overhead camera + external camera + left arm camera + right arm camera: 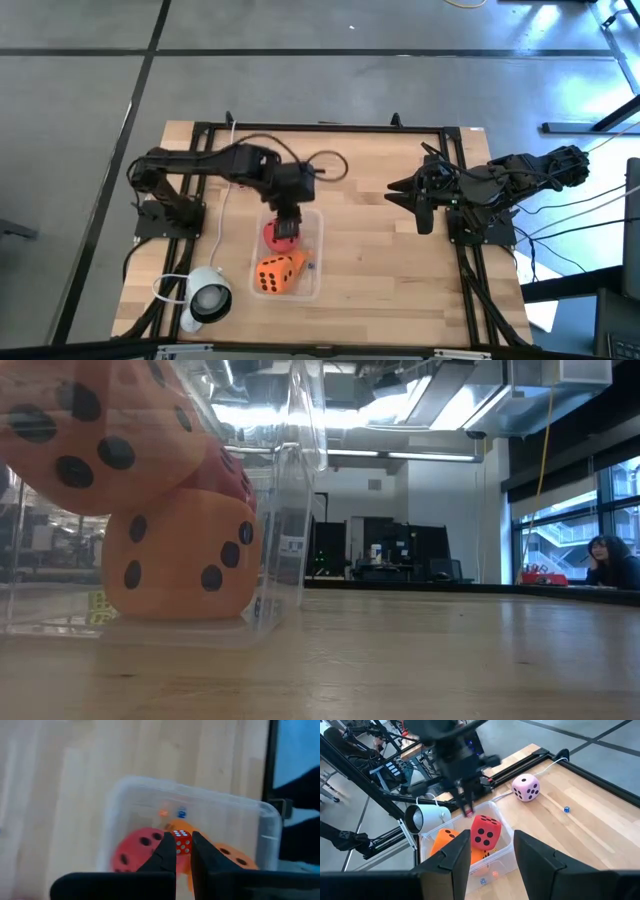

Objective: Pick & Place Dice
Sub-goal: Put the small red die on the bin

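Observation:
A clear plastic box (312,280) near the table's near edge holds the big red die (486,831) and two orange dice (278,273), stacked in the low view (180,565). Tiny orange and blue dice (172,813) lie on the box floor. The pale pink die (526,787) rests on the table beyond the box; the left arm hides it in the high view. My left gripper (285,232) hangs over the box, shut on a tiny red die with white pips. My right gripper (415,205) waits open at the table's right. My left gripper (182,846) pinches the tiny red die (181,841) between its two fingertips, which point down from above. The die is lifted clear, held over the big red die (137,852) inside the box. In the right wrist view it shows as a small red spot (468,811) at the fingertips.
A white cup-shaped object (205,298) lies on its side left of the box, with a white cable (222,200) running toward the far edge. A tiny blue die (566,809) lies on bare wood. Between the box and the right arm is open tabletop (370,260). A person (610,560) sits far behind.

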You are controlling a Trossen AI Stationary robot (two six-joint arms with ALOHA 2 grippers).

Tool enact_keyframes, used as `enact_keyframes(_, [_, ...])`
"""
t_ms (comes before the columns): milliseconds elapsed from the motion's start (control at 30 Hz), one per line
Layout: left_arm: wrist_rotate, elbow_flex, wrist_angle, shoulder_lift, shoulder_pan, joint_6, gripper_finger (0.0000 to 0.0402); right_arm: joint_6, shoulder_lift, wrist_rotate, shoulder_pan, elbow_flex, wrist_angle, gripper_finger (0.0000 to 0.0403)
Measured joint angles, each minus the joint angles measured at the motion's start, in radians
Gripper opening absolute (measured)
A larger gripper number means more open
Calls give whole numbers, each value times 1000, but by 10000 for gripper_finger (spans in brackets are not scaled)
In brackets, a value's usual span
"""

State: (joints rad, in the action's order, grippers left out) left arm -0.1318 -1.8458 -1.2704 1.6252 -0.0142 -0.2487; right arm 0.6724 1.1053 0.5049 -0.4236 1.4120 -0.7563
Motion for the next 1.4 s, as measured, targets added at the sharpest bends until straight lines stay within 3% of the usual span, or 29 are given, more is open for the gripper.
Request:
enact_keyframes(233, [61,44,54,11,-113,-81,3,0,0,0,0,0,0,148])
enact_keyframes(500, [56,179,102,13,-177,-161,3,-8,0,1,0,0,0,148])
enact_keyframes(800, [46,219,181,12,-189,-194,3,-23,0,3,0,0,0,148])
enact_keyframes(1400, [49,219,175,12,-190,-203,3,-53,0,0,0,0,-6,148])
